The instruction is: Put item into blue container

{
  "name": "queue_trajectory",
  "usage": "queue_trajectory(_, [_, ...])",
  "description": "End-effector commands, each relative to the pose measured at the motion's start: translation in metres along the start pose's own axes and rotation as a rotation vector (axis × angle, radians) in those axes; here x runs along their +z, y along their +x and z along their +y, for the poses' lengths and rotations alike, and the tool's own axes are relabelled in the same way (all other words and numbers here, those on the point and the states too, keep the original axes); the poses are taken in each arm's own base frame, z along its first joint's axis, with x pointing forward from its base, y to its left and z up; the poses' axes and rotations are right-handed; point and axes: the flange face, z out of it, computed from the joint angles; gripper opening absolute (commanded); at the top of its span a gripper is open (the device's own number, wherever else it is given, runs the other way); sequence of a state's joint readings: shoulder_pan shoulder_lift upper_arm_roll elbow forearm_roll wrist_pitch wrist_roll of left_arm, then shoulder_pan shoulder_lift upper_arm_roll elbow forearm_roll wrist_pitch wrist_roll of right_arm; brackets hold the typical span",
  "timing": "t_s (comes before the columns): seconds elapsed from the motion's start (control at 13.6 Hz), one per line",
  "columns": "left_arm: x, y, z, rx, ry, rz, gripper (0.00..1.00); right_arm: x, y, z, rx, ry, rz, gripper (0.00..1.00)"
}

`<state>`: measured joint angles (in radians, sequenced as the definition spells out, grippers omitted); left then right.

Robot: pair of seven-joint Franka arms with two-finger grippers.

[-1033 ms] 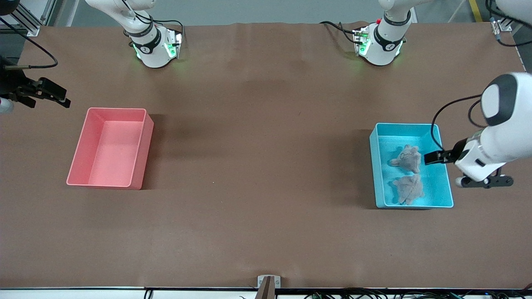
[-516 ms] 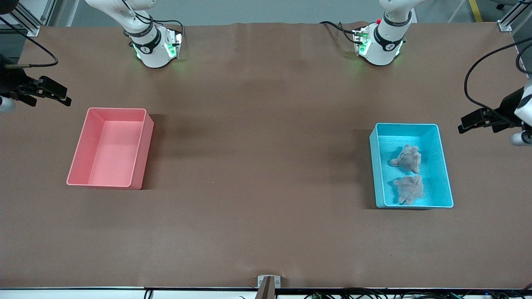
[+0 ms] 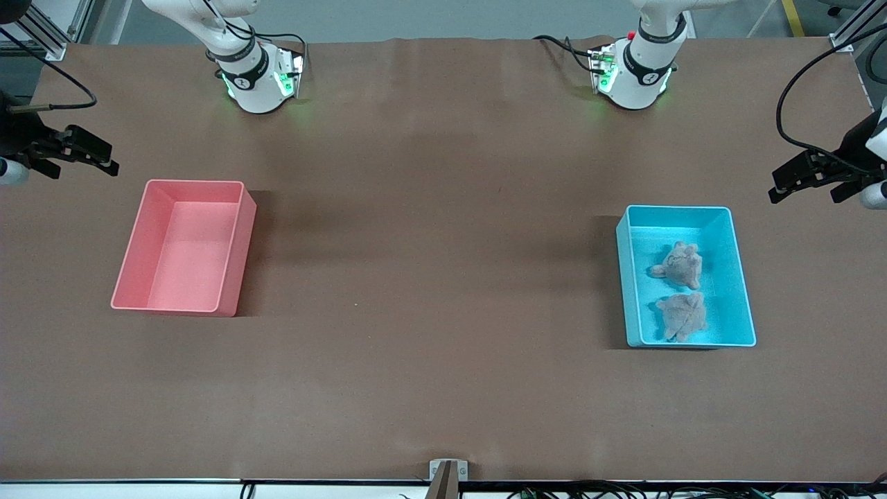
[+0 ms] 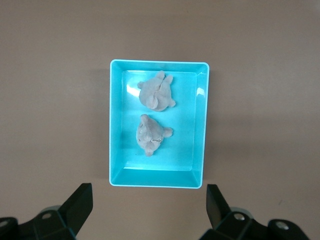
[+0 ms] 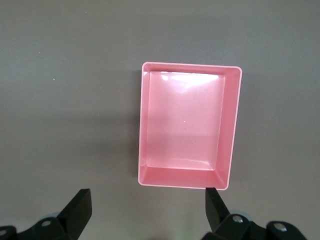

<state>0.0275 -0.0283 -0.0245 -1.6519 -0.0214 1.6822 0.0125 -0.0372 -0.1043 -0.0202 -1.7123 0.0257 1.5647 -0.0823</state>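
Note:
The blue container [image 3: 678,208] stands toward the left arm's end of the table. Two grey plush toys lie inside it, one [image 3: 679,265] farther from the front camera than the other [image 3: 681,317]. My left gripper [image 3: 805,197] hangs open and empty, high over the table edge beside the container. In the left wrist view the container [image 4: 159,62] and both toys [image 4: 156,92] [image 4: 151,134] show past the spread, empty left gripper [image 4: 150,202]. My right gripper [image 3: 80,170] waits open and empty, up over the table beside the pink bin.
An empty pink bin [image 3: 239,208] stands toward the right arm's end of the table; it also shows in the right wrist view [image 5: 190,65] past the right gripper [image 5: 147,205]. Brown table [image 3: 429,277] stretches between the two bins.
My left gripper has lifted from over the blue container and drawn away toward the left arm's end of the table. Both toys lie as before. The right arm has barely moved.

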Motion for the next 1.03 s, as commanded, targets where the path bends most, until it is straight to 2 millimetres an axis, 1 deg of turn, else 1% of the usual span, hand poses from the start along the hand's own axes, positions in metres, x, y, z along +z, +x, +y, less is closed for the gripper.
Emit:
queue_trajectory(0.0, [-0.011,-0.004,0.004,0.000,-0.018,0.015,1.00,-0.004,-0.008,-0.002,-0.024,0.004,0.011,1.00])
queue_trajectory(0.15, [-0.009,-0.004,0.004,0.000,-0.018,0.012,1.00,-0.006,-0.008,0.000,-0.064,0.000,0.019,1.00])
queue_trajectory(0.37, [-0.011,-0.003,0.001,-0.003,-0.017,0.017,1.00,-0.006,-0.007,0.002,-0.063,-0.004,0.028,1.00])
queue_trajectory(0.52, [-0.020,-0.003,0.000,-0.006,-0.017,0.035,1.00,-0.006,-0.007,0.002,-0.063,-0.004,0.026,1.00])
queue_trajectory(0.89, [-0.030,-0.003,0.005,-0.002,-0.017,0.055,1.00,-0.006,-0.007,0.002,-0.061,-0.003,0.025,1.00])
queue_trajectory(0.96, [-0.038,-0.002,0.006,0.002,-0.014,0.068,1.00,-0.005,-0.008,0.004,-0.055,-0.002,0.020,1.00])
